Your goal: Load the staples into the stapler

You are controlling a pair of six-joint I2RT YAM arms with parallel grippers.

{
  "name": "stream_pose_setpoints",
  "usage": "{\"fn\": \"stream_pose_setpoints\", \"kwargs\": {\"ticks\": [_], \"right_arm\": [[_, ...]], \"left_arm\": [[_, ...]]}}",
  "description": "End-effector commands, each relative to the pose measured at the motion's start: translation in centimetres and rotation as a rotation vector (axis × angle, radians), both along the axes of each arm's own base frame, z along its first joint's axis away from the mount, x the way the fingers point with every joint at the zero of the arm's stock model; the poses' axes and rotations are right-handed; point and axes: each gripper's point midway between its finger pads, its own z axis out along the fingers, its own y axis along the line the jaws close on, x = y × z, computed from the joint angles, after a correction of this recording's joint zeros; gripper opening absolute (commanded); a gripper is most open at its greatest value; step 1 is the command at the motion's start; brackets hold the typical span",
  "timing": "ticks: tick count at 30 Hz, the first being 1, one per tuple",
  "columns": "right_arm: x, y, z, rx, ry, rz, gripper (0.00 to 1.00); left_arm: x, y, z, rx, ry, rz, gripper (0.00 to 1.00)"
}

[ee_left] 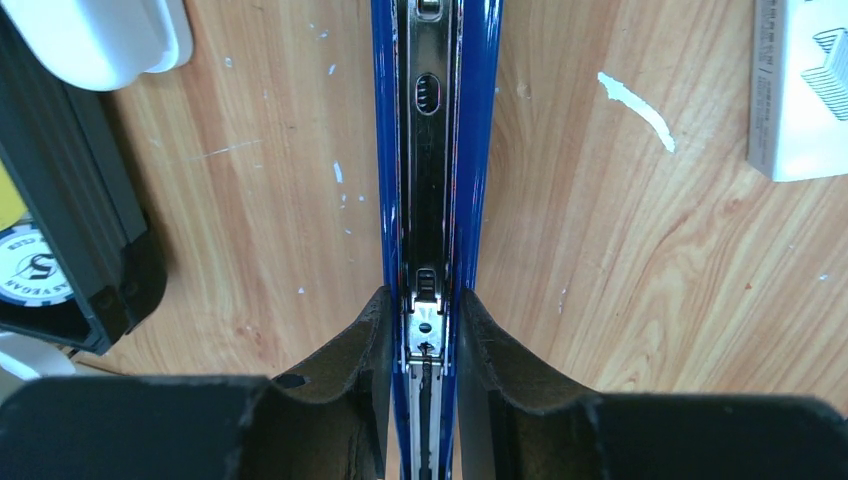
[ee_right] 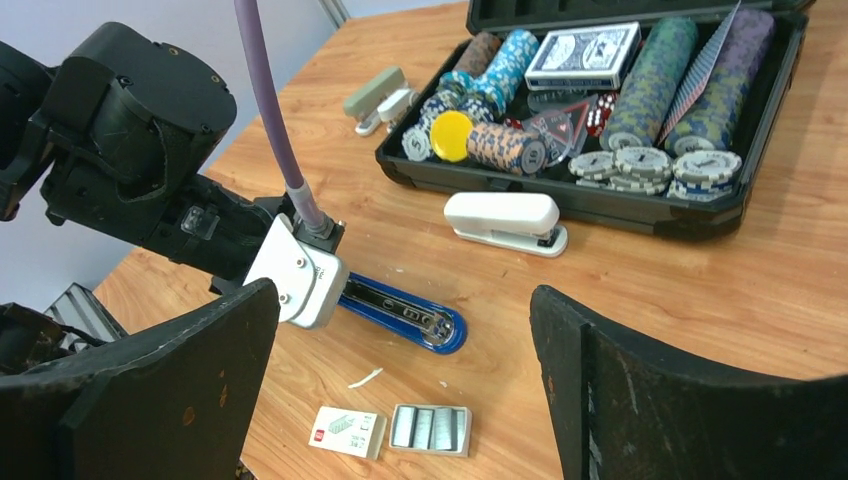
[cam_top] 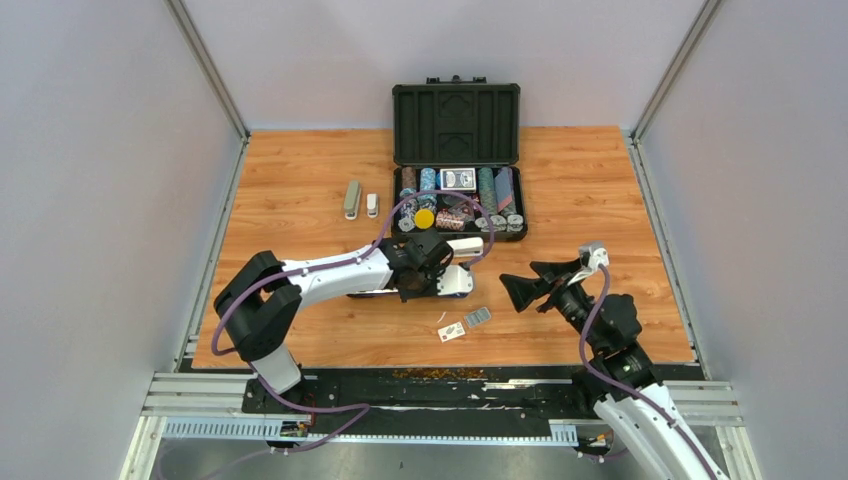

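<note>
The blue stapler lies open on the table, its silver rail facing up. My left gripper is shut on its rear part, one finger on each blue side. In the right wrist view the stapler's rounded front end sticks out past the left wrist camera. The staples lie as a small silvery ribbed block on the table in front of the stapler. My right gripper hovers open to the right of them, holding nothing.
A small white box with a red mark lies right beside the staples. A white stapler lies before the open black case of poker chips and cards. A grey-olive stapler and a small white one lie at the back left.
</note>
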Motion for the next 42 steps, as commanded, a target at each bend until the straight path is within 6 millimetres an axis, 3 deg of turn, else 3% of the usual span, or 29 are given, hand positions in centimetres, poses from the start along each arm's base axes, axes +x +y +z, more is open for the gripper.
{"fn": "stream_pose_setpoints", "kwargs": {"ticks": [1,6,11,14,18,22,26,29,33,38,42], "right_arm": [[0.3,0.7,-0.8,-0.011,0.059,0.026,0.96],[0.6,1.9,-2.2,-0.070,0.123,0.088,0.95],[1.1,2.6,-2.8,-0.116,0.144,0.129,0.93],[1.5,3.2,-2.6,-0.131,0.136,0.157,0.93],[2.0,4.1,-2.5,-0.167,0.141,0.206,0.91],[2.7,5.5,-2.7,-0.225,0.156,0.262,0.90],[3.5,6.9,-3.2,-0.318,0.165,0.315,0.87],[3.7,8.1,-4.2,-0.417,0.173,0.359,0.87],[4.0,9.8,-5.1,-0.573,0.146,0.411,0.87],[4.6,12.5,-5.9,-0.758,0.087,0.504,0.88],[5.0,14.8,-7.4,-0.865,0.099,0.577,0.87]], "left_arm": [[0.6,-0.1,-0.9,0.031,-0.027,-0.007,0.09],[1.1,0.2,-1.3,0.054,-0.039,0.046,0.35],[2.3,-0.3,1.5,-0.014,-0.123,0.121,0.52],[2.5,-1.1,5.0,-0.130,-0.168,0.171,0.62],[2.5,-1.7,12.8,-0.367,-0.229,0.303,0.99],[1.7,-0.1,20.0,-0.612,-0.280,0.467,1.00],[0.0,3.2,24.0,-0.799,-0.302,0.617,1.00],[-1.8,5.3,25.1,-0.879,-0.280,0.659,1.00],[-3.3,8.3,24.1,-0.889,-0.281,0.731,1.00],[-2.9,11.4,22.3,-0.877,-0.362,0.853,1.00],[-2.3,13.0,22.2,-0.915,-0.458,0.883,1.00]]}}
